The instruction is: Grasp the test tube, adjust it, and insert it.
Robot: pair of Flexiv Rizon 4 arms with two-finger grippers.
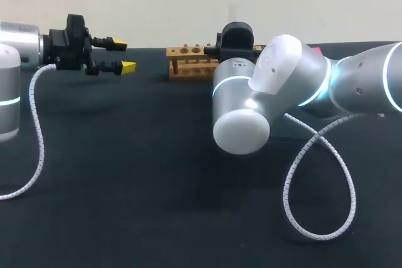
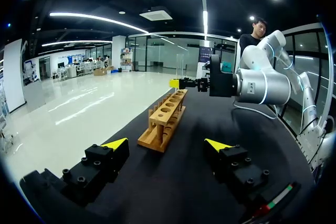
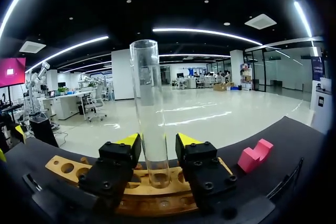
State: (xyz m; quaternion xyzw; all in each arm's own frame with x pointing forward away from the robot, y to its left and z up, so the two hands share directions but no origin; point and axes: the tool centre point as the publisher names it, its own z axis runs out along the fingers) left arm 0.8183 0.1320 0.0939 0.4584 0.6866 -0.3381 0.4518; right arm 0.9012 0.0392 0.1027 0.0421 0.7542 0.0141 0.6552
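My head camera looks down from behind onto the surface (image 1: 125, 205). The right wrist camera peers along the right pincer (image 3: 158, 140), close over the wooden rack (image 3: 63, 167) all views share; the left pincer (image 2: 167, 144) camera sees it from farther off.

A: test tube (image 3: 149, 108)?
B: clear glass, upright, loose between right gripper's opening fingers, lower end at a hole of the wooden rack (image 1: 188, 70)
A: rack where?
B: tabletop's far edge, near middle
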